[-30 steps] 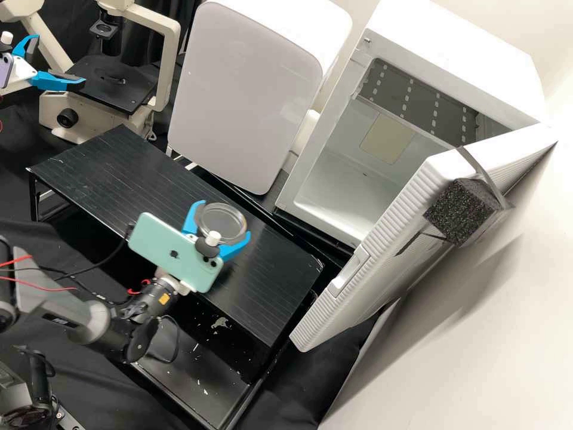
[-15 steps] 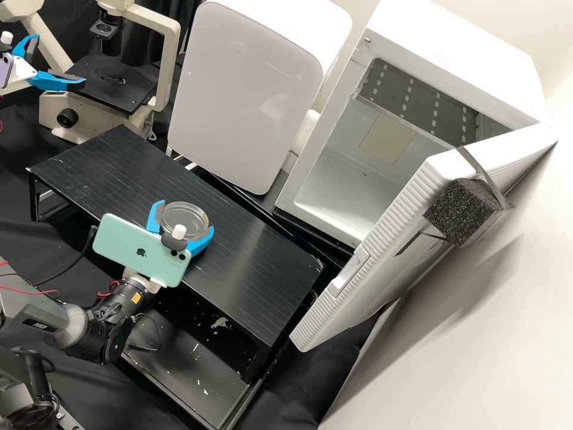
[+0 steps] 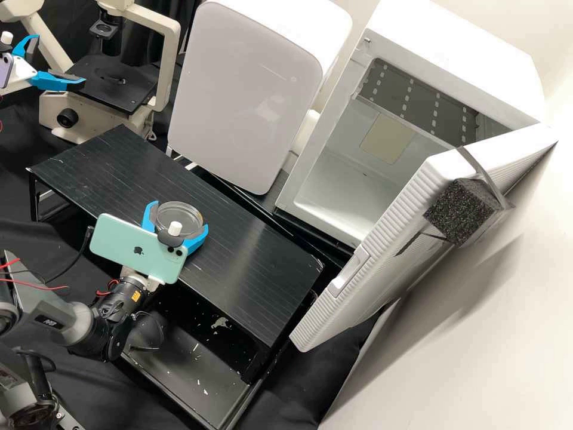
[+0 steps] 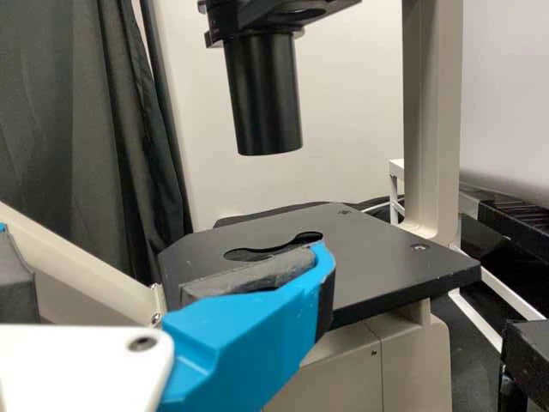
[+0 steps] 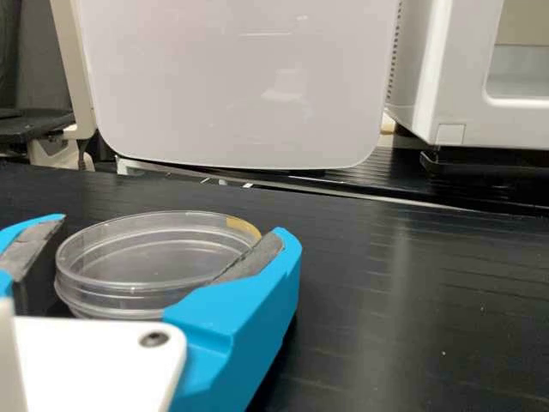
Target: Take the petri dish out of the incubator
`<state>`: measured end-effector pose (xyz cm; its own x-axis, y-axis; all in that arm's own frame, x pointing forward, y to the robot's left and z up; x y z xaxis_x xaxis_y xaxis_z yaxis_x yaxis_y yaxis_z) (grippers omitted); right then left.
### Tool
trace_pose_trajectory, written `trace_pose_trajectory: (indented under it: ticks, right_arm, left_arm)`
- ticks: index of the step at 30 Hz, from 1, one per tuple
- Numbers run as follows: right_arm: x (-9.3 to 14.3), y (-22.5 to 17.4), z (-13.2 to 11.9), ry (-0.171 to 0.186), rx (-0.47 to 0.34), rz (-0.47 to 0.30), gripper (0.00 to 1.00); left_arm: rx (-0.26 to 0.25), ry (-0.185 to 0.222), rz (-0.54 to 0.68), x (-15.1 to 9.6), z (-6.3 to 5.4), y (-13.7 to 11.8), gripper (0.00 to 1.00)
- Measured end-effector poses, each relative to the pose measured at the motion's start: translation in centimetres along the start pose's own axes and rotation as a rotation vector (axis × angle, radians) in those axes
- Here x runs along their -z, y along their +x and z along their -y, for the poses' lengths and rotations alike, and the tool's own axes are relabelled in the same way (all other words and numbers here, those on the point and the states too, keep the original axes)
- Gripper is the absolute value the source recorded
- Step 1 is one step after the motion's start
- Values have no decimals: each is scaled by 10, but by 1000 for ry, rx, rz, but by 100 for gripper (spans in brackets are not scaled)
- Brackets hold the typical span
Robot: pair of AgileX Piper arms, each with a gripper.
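The petri dish (image 5: 146, 257) sat between the right hand's (image 3: 181, 215) blue fingers, gripped by the rim, at the black desk (image 3: 256, 257). Beyond stood a closed pale-fronted cabinet (image 3: 245, 95) and an open white one (image 3: 286, 194) — its door (image 3: 388, 221) jutting out past the desk's end, a black foam block (image 3: 456, 212) strapped on. The left hand (image 3: 59, 60) hung open by a microscope (image 3: 170, 65).

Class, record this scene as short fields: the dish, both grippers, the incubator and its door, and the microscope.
Petri dish: clear, round, between the right gripper's fingers, outside the incubator
Right gripper: shut on the petri dish, over the black stand
Left gripper: open, near the microscope stage
Incubator: white, open-fronted
Door: swung open, dark foam block strapped on
Microscope: cream frame, black stage
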<state>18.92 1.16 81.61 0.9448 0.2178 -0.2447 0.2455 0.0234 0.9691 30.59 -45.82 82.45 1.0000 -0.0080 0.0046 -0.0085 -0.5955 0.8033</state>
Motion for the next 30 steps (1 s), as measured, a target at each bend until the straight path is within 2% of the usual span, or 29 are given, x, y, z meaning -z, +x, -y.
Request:
trace_pose_trajectory:
  ticks: [6, 13, 17, 21, 23, 26, 28, 30]
  right_arm:
    - [0, 0, 0, -30, -3, 2, 100]
    - [1, -1, -1, -38, -10, -1, 100]
    - [6, -10, -3, -46, -50, 2, 100]
    - [15, -24, -10, -48, -180, 11, 100]
    - [18, -32, -15, -23, -285, 23, 100]
    - [27, -41, -26, 8, -438, 3, 100]
    - [31, -44, -30, 39, -488, -25, 100]
    - [34, -45, -31, 65, -501, -54, 100]
  left_arm:
    - [0, 0, 0, 0, 0, 0, 100]
    - [0, 0, 0, 0, 0, 0, 100]
    - [0, 0, 0, 0, 0, 0, 100]
    - [0, 0, 0, 0, 0, 0, 100]
    - [0, 0, 0, 0, 0, 0, 100]
    - [0, 0, 0, 0, 0, 0, 100]
    - [0, 0, 0, 0, 0, 0, 100]
    - [0, 0, 0, 0, 0, 0, 100]
